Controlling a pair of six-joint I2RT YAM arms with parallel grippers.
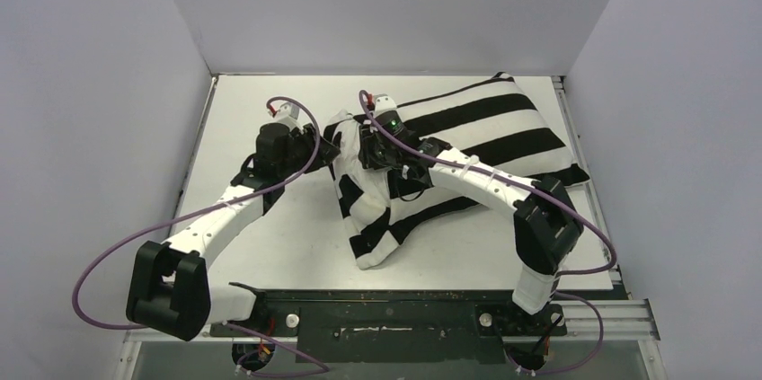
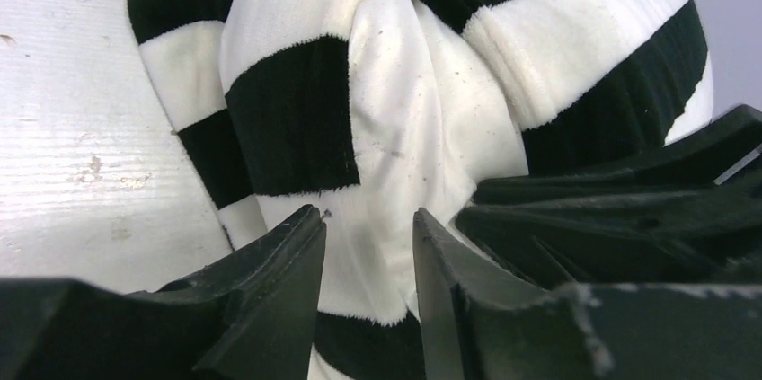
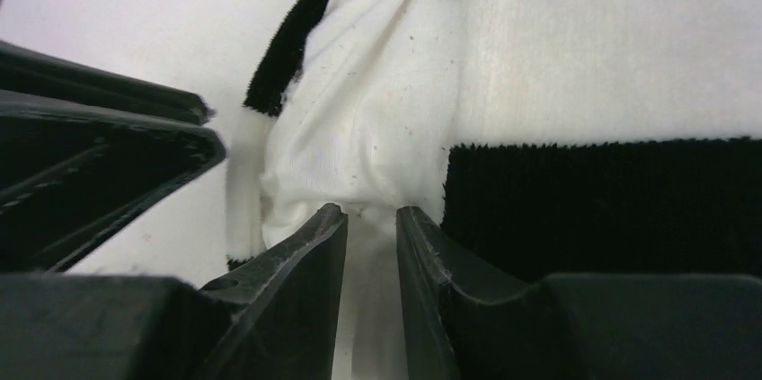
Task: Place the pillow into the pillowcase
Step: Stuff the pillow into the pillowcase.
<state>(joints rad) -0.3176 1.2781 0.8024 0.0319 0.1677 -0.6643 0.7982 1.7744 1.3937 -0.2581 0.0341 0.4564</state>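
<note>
Right gripper [image 3: 370,214]: jaws parted over smooth white cloth at edge of pillowcase [image 1: 485,128]. Left gripper [image 2: 368,218]: jaws partly apart, bunched cloth in gap. Pillowcase plush, broad black-white stripes, plump; long axis far-right to near-centre on white table [image 1: 296,254], crumpled end nearest

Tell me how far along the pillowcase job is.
Done: the pillowcase bulges full at its far end, and no bare pillow shows from above. Right now: both grippers are partly open at the bunched near end. Likely left: pulling that end straight.
</note>
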